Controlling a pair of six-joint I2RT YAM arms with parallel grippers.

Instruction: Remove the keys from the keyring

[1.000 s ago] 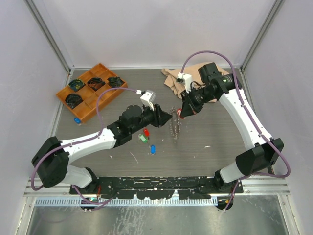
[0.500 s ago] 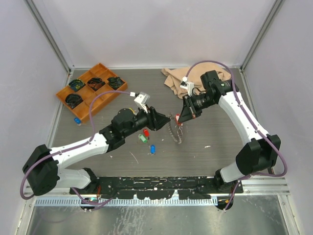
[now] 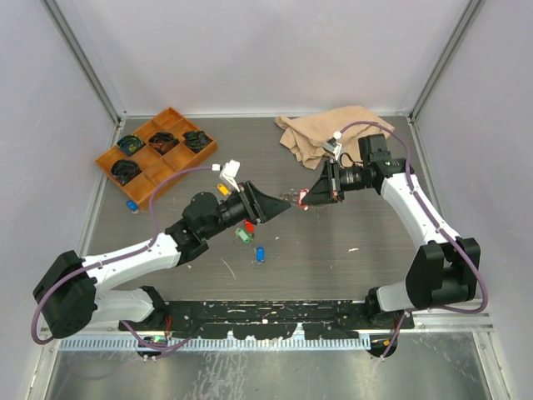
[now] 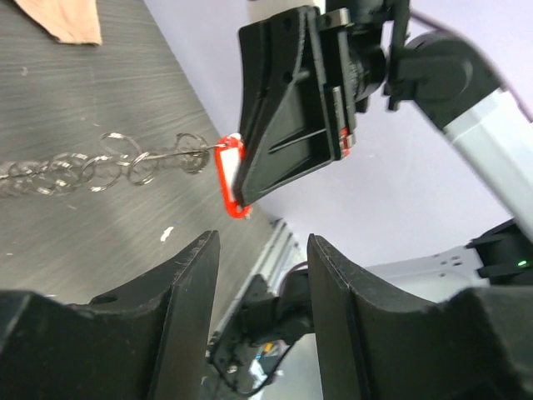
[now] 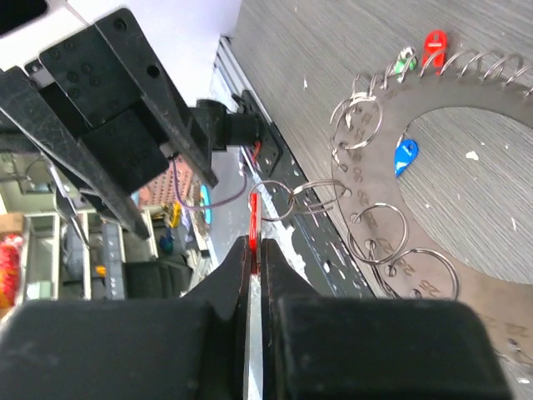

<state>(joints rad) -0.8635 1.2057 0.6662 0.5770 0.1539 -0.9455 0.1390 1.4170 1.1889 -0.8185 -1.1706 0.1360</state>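
Seen from above, the right arm [image 3: 416, 208] had dropped its elbow over the last second and stretched flatter toward 9 o'clock. The left arm [image 3: 141, 250] had risen a little and turned, so the two met nose to nose near the middle of the grey table [image 3: 350, 267]. An orange tray [image 3: 154, 154] at 10 o'clock and a tan cloth [image 3: 329, 133] at 1 o'clock sat well apart from the work. A second earlier the keyring [image 5: 475, 87] had shown as an edge-on line trailing toward 6 o'clock below the grippers; it no longer showed there. The right wrist view showed it as a broad grey band with a hollow centre and small split rings along its rim, seemingly raised off the table. The right gripper [image 3: 306, 197] was pinched tight on the thin edge of the red key [image 4: 223, 179], which one small split ring joined to the keyring. The left gripper [image 3: 283, 206] sat just at 9 o'clock of that key, its fingers parted by a moderate gap and holding nothing. That key was therefore probably not yet freed, with the link now stretched out for the left gripper to work on. A loose red key [image 3: 248, 226], a green key [image 3: 242, 237] and a blue key [image 3: 261, 253] lay on the table toward 7 o'clock.
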